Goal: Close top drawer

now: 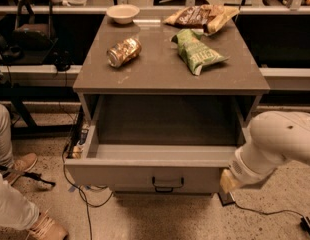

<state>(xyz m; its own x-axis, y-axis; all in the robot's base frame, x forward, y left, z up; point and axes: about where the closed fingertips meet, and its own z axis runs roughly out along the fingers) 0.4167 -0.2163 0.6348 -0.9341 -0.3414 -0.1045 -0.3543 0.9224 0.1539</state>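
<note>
From the one camera view, my claw (pixel 229 180) sits at the right end of the top drawer (pixel 120 173), touching or just beside its front corner. The pale arm housing hides most of it, so I cannot tell whether it is open or closed. The drawer is pulled well out of the cabinet, its front stretching away to the claw's left, and its black handle (pixel 168 184) is left of the claw near the middle of the front.

My main worry is the contact point. A push from the corner rather than the centre could skew the drawer on its runners and jam it part way. The claw could also slide off the right edge and strike the cabinet side (I would rather it were nearer the handle).

Far to the claw's left, cables (pixel 81 196) trail on the floor by the drawer's other end. Whether any lie in the drawer's path I cannot say, but a pinched one would stop it.

Above and beyond the claw, on the tabletop (pixel 160 76), a can (pixel 124 52) lies on its side. A hard slam could set it rolling, so I judge a slow push is called for.
</note>
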